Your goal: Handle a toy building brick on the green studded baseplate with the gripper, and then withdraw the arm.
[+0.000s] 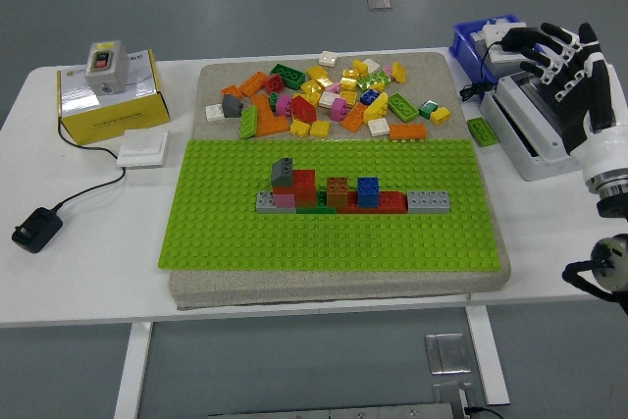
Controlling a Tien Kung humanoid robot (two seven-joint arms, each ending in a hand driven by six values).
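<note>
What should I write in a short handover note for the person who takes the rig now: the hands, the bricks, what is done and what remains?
Right hand: fingers spread, holding nothing, at the table's right edge over the white device, away from the bricks.
Left hand: not in view.
Green baseplate: a small brick build stands at its middle.
Loose bricks: piled on the mat behind the baseplate.
Done: no brick is in hand, arm off the baseplate.
Left: probably only finishing the withdrawal.
</note>
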